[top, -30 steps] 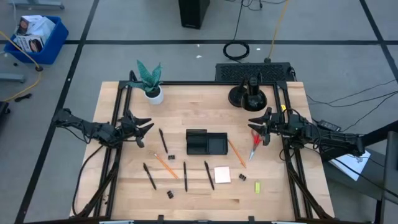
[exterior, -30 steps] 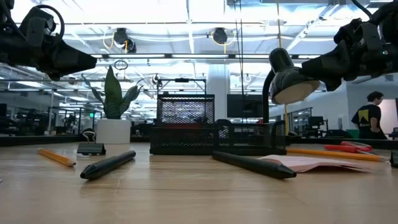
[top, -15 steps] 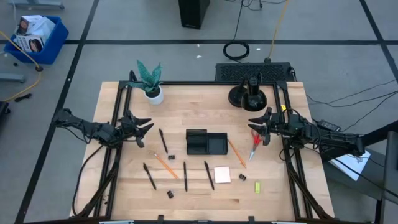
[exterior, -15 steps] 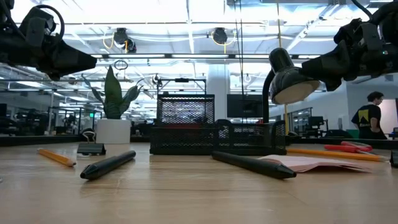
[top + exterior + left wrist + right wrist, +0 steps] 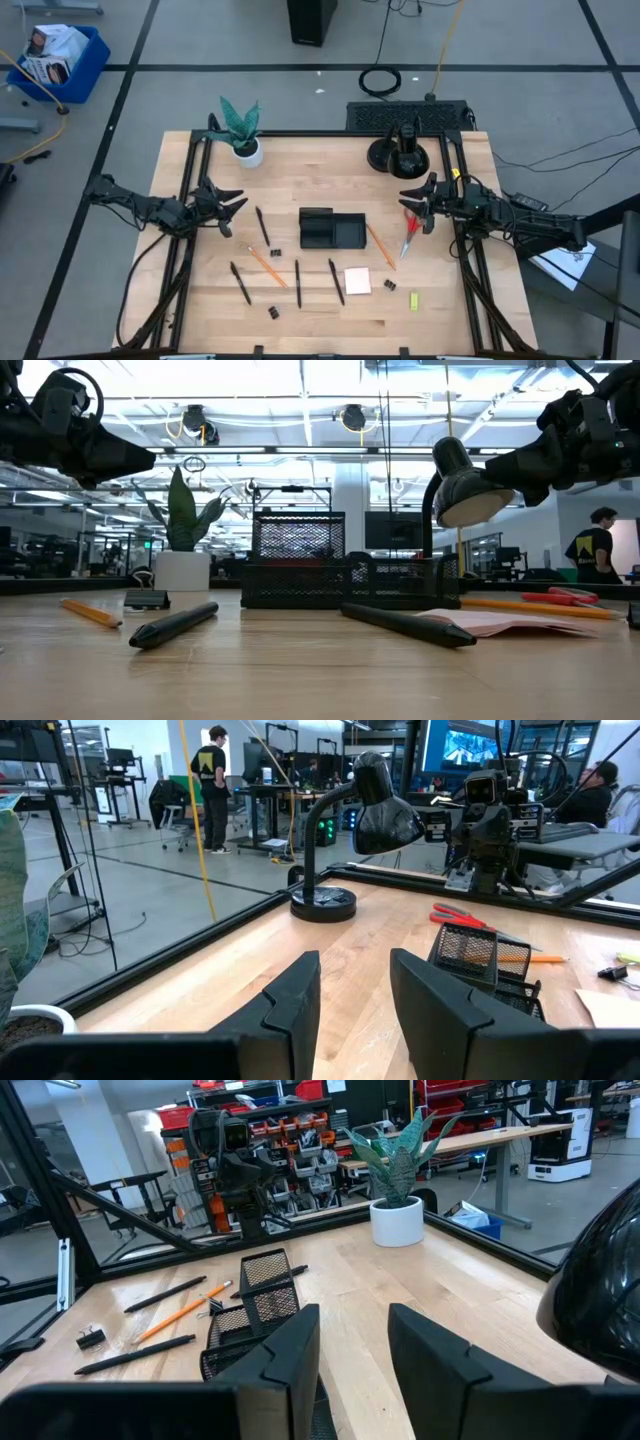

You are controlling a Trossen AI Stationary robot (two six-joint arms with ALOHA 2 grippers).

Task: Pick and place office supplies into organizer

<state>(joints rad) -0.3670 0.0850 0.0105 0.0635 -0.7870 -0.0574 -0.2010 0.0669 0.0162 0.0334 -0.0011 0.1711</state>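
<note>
Both arms are matte black throughout, built of slim jointed segments with rounded housings at the joints. The left arm (image 5: 140,205) ends in a left hand (image 5: 232,205) with two flat, tapered black fingers (image 5: 295,1000). The right arm (image 5: 520,220) matches it, and its right hand (image 5: 410,200) has the same broad angular fingers (image 5: 285,1345). Thin dark cables trail along the right arm.

No legible text, label, brand or number anywhere. Some print on the white packages in the blue bin (image 5: 58,62) on the floor, too small to read. A yellow emblem on the back of a person's dark shirt (image 5: 205,761) in the room beyond the counter, also unreadable.
</note>
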